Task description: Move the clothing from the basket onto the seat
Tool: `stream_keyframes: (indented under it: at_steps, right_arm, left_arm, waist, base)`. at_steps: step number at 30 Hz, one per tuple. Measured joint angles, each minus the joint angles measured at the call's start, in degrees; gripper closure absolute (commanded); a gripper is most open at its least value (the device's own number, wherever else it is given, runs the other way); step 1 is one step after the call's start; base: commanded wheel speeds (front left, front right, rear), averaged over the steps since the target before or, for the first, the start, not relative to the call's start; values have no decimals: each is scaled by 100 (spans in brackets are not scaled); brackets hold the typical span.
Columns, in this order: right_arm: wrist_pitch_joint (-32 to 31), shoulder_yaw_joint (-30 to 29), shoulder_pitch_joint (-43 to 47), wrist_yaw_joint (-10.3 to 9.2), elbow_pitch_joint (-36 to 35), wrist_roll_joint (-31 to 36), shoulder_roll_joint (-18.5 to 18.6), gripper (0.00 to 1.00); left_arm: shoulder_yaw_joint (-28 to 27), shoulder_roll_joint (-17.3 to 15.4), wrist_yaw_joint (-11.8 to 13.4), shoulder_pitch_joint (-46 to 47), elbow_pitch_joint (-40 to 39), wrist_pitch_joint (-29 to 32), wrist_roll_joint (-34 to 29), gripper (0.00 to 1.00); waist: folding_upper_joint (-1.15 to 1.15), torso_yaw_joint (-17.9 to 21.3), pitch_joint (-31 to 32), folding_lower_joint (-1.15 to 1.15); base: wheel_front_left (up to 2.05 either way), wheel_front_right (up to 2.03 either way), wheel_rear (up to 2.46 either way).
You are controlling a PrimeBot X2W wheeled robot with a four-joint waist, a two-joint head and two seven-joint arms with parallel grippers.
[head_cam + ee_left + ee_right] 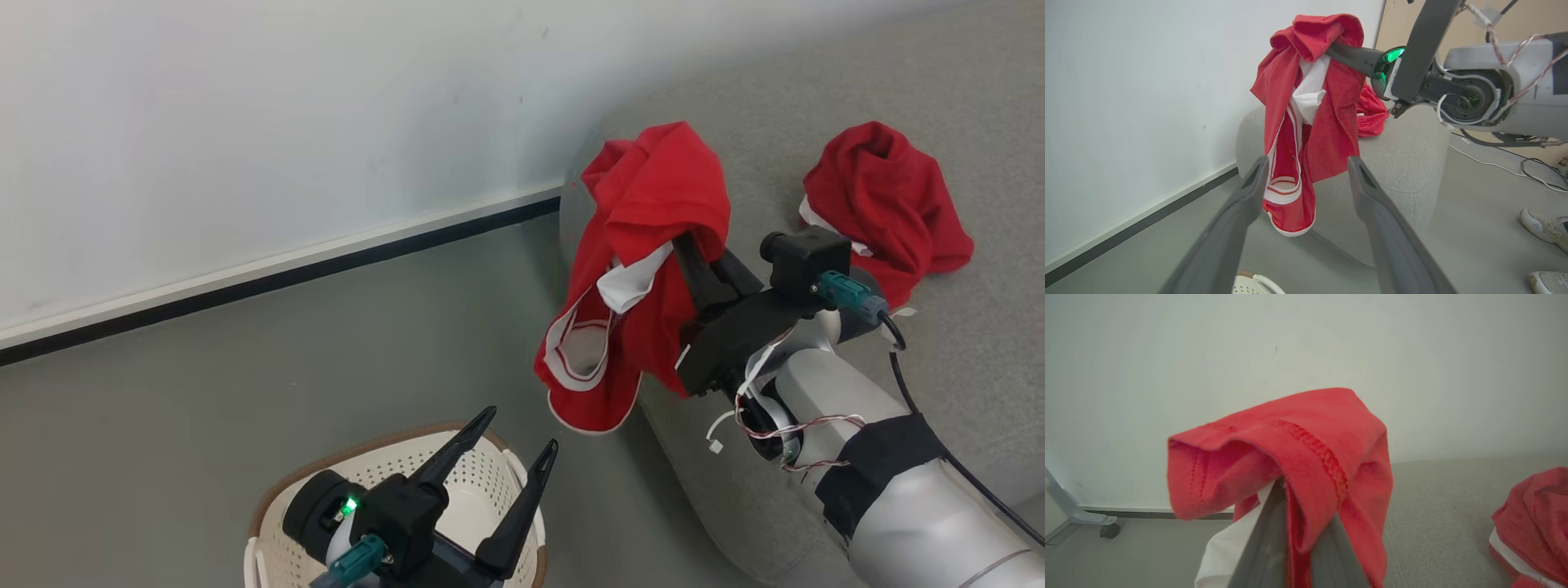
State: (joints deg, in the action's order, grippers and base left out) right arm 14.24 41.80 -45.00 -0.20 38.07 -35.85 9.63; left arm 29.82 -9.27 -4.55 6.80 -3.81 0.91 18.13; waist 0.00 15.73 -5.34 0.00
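Observation:
A red garment with white trim (pixel 633 269) hangs from my right gripper (pixel 686 241), which is shut on it at the left end of the grey seat (pixel 963 106). In the right wrist view the same red cloth (pixel 1306 457) drapes over the closed fingers. A second red garment (pixel 886 200) lies bunched on the seat cushion further right. My left gripper (pixel 518 429) stands open above the cream basket (pixel 286 563); nothing is between its fingers. In the left wrist view, that gripper (pixel 1308 163) points at the hanging garment (pixel 1310 122).
A white wall with a dark baseboard (pixel 269 282) runs behind the grey floor. The sofa's rounded corner (pixel 1404 163) sits just under the hanging cloth. A person's shoes (pixel 1545 226) and cables (pixel 1494 167) lie on the floor beyond the sofa.

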Motion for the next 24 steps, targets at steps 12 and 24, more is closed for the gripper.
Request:
stream_keyframes:
  at_steps: [12, 24]
  right_arm:
    - [2, -558, -309, -102, -181, 15, 509, 100]
    - [5, -1410, -1518, -233, -254, 47, 1289, 100]
  left_arm:
    - [32, -18, 0, 179, -114, 138, -64, 0]
    - [70, -75, -12, 519, -270, 293, -153, 0]
  waist:
    - [0, 418, -380, 0]
    - [0, 468, -881, 0]
  base:
    - [0, 0, 0]
    - [0, 0, 0]
